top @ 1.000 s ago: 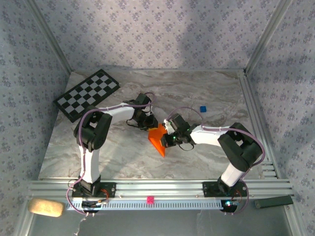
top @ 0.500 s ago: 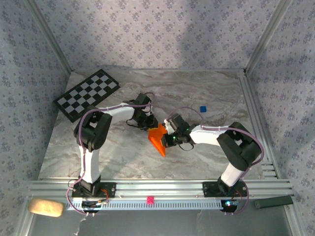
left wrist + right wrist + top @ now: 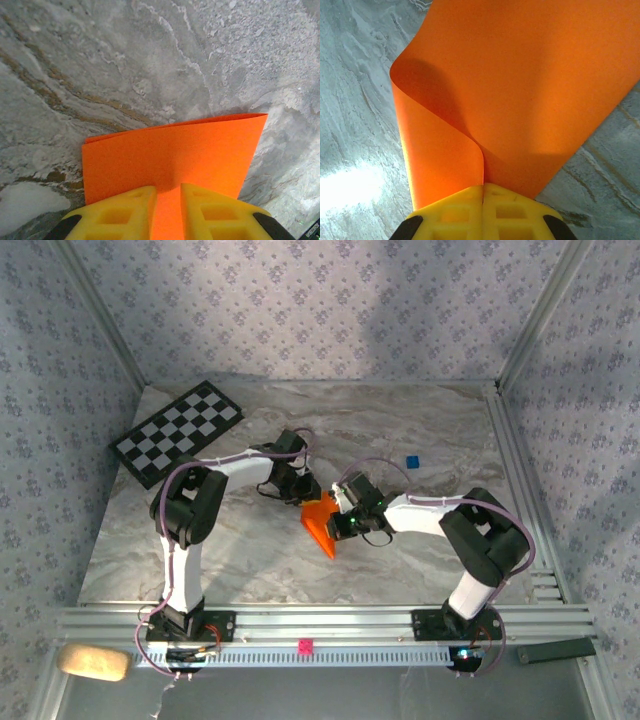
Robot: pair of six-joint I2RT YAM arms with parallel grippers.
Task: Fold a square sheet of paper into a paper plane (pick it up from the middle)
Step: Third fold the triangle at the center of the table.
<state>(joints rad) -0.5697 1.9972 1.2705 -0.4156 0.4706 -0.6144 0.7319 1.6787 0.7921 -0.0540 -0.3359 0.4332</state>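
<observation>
1. Right, the square sheet of paper point(image 3: 322, 521) sits mid-table between the two arms, bright orange against the marble tabletop point(image 3: 240, 560), partly doubled over on itself.
2. Over to the right gripper point(image 3: 340, 524): on its wrist view the yellow fingers point(image 3: 510, 205) are pressed tight together, clamped on the sheet's near edge. The paper point(image 3: 535, 90) curls out of that seam in a soft, uncreased loop.
3. The left gripper point(image 3: 303, 490) is at the far end. Its wrist view shows its fingers point(image 3: 125, 207) a narrow gap apart, with orange point(image 3: 175, 150) showing through. I can't tell whether they pinch the sheet or just rest on it.
4. This stuff looks feather-light and floppy. It bends wherever it's nudged, probably slides easily on smooth stone, and any crease pressed in is there for good.
5. Tearing is the worry if the two arms pull against each other.
6. Best hold, I'd say, is a shallow pinch at an edge near the intended fold line. Keep clear of that open loop so it flattens where the crease belongs.
</observation>
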